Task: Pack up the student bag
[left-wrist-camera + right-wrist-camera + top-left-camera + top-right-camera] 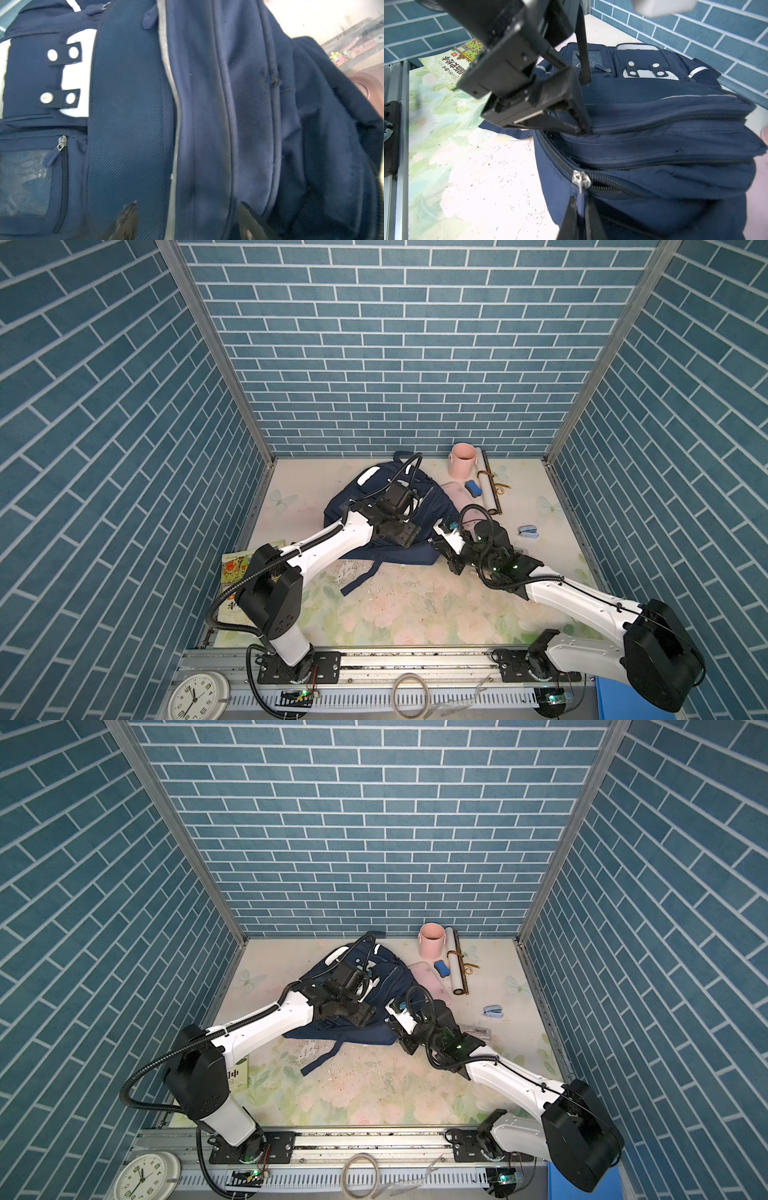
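The student bag (340, 510) (390, 973) is a navy backpack lying at the back middle of the table, its straps trailing towards the front. My left gripper (405, 537) (187, 212) (584, 104) hovers open over its upper panels. The fingertips (128, 209) straddle a grey piping strip and touch the fabric without holding anything. My right gripper (440, 547) (581, 203) is at the bag's near right corner. It is shut on the blue pull tab (582, 197) hanging from the silver zipper slider (580, 178). The zipper beside the slider gapes a little.
A pink cup (462, 460), a blue eraser (472, 488) and a rolled scroll (488, 485) lie at the back right. A small pale blue object (528, 531) sits to the right. A picture book (237, 572) lies under the left arm. A clock (199, 695) rests by the front rail.
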